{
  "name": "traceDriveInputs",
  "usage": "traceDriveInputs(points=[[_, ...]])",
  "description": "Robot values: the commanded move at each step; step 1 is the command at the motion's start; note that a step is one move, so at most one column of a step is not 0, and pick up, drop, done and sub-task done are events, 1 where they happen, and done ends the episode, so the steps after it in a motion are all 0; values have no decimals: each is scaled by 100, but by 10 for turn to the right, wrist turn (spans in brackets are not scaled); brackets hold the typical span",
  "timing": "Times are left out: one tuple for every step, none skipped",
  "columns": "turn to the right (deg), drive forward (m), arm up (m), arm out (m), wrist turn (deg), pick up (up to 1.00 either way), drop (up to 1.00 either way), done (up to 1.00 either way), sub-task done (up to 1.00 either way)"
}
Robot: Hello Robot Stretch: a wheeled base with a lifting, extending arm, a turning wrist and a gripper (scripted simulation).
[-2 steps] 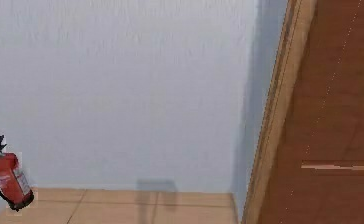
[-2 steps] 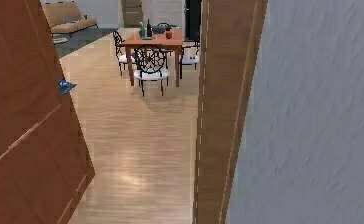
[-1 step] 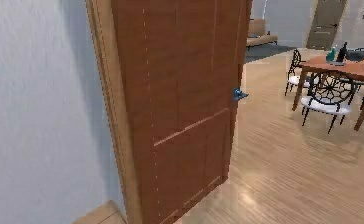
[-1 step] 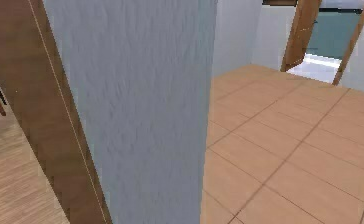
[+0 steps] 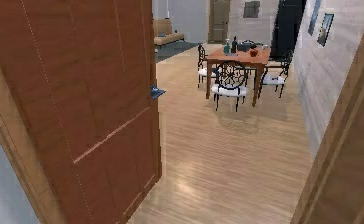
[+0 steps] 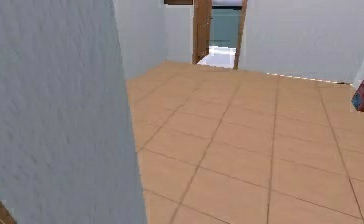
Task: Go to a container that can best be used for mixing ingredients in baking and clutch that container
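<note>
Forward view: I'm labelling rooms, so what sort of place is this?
Likely a home's dining area: an orange-brown table with white-seated chairs around it, beyond an open wooden door.

In the forward view, an open wooden door (image 5: 80, 100) blocks everything from seven to eleven o'clock, and a door frame (image 5: 345, 150) closes off four o'clock. Between them bare plank floor (image 5: 230, 160) runs free toward twelve, up to a dining table (image 5: 240, 58) ringed by chairs (image 5: 230, 82). In the arm side view, a grey wall (image 6: 50, 100) stands at nine o'clock; tiled floor (image 6: 250, 130) lies open to a doorway (image 6: 220, 35) at twelve.
</note>
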Motion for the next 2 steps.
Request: traceDriveInputs(points=[[30, 0, 0, 0, 0, 0, 0, 0, 0], [0, 65, 0, 0, 0, 0, 0, 0, 0]])
